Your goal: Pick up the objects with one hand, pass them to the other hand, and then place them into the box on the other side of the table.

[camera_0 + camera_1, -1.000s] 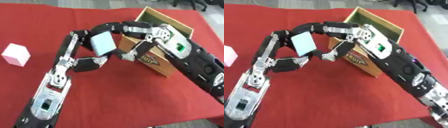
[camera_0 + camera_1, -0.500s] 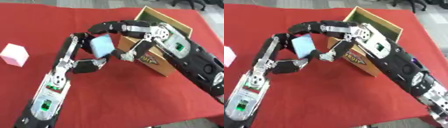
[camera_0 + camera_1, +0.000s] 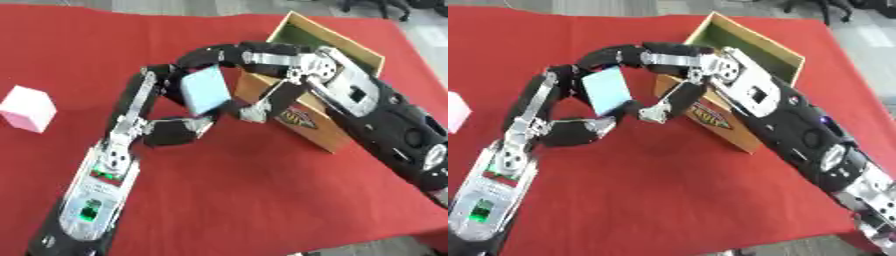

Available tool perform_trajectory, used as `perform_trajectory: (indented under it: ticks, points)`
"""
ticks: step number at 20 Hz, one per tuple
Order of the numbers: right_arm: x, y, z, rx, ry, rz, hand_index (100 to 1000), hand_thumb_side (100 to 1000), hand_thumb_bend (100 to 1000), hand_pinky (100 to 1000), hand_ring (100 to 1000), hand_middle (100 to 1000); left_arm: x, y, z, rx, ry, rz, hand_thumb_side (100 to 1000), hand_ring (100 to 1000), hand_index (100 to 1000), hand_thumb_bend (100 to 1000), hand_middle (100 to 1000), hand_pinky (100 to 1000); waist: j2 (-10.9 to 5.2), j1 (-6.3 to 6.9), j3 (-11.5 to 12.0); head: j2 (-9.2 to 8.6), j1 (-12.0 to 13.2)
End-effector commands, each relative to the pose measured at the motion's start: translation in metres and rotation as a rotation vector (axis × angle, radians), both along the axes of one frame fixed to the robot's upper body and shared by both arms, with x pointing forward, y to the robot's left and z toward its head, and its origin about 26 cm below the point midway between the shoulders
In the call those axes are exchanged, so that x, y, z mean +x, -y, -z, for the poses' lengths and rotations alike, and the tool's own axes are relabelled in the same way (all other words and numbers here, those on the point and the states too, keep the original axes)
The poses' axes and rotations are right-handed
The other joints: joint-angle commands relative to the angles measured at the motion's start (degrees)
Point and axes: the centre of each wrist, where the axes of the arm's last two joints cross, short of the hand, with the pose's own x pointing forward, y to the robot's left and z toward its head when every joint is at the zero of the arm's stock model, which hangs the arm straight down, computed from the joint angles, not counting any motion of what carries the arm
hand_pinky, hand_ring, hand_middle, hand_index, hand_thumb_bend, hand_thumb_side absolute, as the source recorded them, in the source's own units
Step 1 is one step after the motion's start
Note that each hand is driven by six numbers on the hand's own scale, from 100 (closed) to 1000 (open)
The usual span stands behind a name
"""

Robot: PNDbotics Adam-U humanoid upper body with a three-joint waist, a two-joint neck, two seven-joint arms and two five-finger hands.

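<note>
A light blue block (image 3: 205,90) is held up above the red table, left of the box. My left hand (image 3: 172,131) is shut on it, thumb below and fingers (image 3: 156,81) behind its left side. My right hand (image 3: 289,70) reaches in from the right. Its curled fingers (image 3: 213,55) arch over the block's top and its thumb (image 3: 258,107) meets the block's lower right edge. The open wooden box (image 3: 750,47), green inside, stands at the far right behind my right hand. A pale pink cube (image 3: 28,108) lies on the cloth at the far left.
The red cloth (image 3: 245,190) covers the whole table. Its near edge runs along the bottom right, with grey floor (image 3: 367,247) beyond. My right forearm (image 3: 394,130) crosses in front of the box's printed side.
My right hand has barely moved. The block and my left arm have barely shifted.
</note>
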Motion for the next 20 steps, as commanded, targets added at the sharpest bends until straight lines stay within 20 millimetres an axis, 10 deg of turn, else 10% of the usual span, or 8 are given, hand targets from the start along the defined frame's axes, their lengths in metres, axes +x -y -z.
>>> perform_trajectory:
  ticks: [1,20]
  points:
    - [0.0011,0.0090,-0.0069,-0.219,0.197,-0.194,1000,199,100,1000,1000,985,-0.0071,0.0057,-0.0141,-0.032,0.036,0.039,100,436,476,100,329,566,-0.90,0.16,-0.1,0.22,-0.2]
    - [0.0008,0.0065,-0.0090,-0.195,0.185,-0.199,1000,200,100,1000,1000,970,-0.0084,0.0084,-0.0114,-0.013,0.019,0.070,100,442,479,100,331,563,-0.69,0.22,-0.1,0.11,-0.8]
